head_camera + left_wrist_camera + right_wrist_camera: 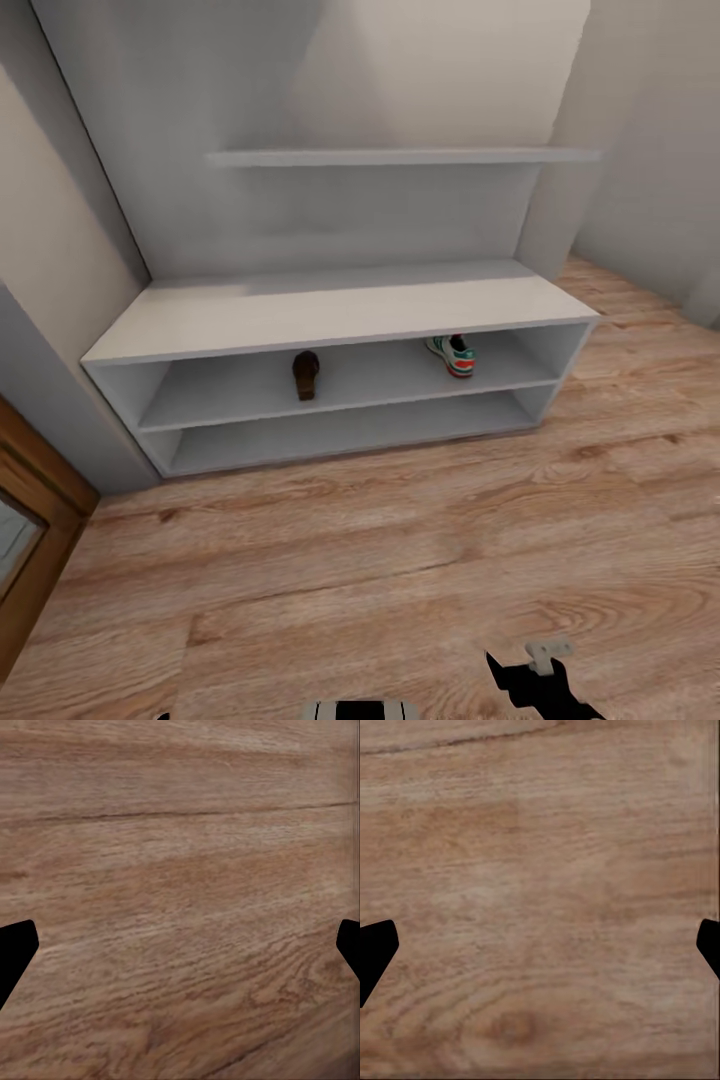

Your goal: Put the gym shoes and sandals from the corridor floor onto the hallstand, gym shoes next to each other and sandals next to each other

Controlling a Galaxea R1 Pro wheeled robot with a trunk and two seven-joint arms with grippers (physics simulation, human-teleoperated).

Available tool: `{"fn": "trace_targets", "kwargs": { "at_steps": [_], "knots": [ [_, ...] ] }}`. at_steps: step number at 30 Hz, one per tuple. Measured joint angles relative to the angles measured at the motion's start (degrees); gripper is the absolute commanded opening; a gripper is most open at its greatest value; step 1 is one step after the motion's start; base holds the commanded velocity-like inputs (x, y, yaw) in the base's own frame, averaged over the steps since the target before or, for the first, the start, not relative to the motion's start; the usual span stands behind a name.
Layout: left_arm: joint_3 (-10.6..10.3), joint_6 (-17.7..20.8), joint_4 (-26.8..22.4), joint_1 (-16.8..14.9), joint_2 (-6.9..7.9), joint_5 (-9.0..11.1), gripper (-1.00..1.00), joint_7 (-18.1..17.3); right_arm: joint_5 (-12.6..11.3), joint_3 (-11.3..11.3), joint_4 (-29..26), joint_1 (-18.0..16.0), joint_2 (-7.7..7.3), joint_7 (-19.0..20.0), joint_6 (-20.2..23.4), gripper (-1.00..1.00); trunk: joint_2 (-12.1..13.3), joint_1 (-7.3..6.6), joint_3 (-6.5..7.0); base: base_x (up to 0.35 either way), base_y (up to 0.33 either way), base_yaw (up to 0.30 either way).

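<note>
The pale grey hallstand [330, 310] stands against the wall straight ahead in the head view. On its upper open shelf lies one brown sandal [306, 374] near the middle. One off-white gym shoe [452, 354] with green and orange accents sits apart from it towards the right end. The lower shelf and bench top look bare. My left gripper [180, 952] hangs open over the corridor floor [180, 832], holding nothing. My right gripper [540, 952] is likewise open above bare planks [540, 832]. Part of my right arm [540, 685] shows at the head view's bottom edge.
A long wall shelf [400, 156] runs above the bench top. A brown wooden door frame [30, 520] borders the floor at the left. Wood plank floor [400, 540] stretches between me and the rack, and the corridor continues to the right.
</note>
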Motion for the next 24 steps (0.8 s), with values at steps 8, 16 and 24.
{"fn": "trace_targets", "kwargs": {
  "at_steps": [8,16,24],
  "knots": [
    [0.0,0.0,0.0,0.0,-0.01,0.0,1.0,0.0,-0.2,0.0,-0.1,0.5,-0.05,0.1,-0.1,1.0,0.0,0.0,0.0,0.0,0.0,-0.279],
    [0.0,0.0,0.0,0.0,-0.01,0.0,1.0,0.0,-0.8,0.0,-0.1,0.5,0.0,0.1,-0.1,1.0,0.0,0.0,0.0,0.0,0.0,-0.28],
    [0.0,-0.1,-0.1,0.0,0.04,0.0,1.0,-0.1,-0.9,0.0,0.0,0.5,0.0,0.1,0.0,1.0,0.0,0.0,0.0,0.0,0.0,-0.281]
  ]
}}
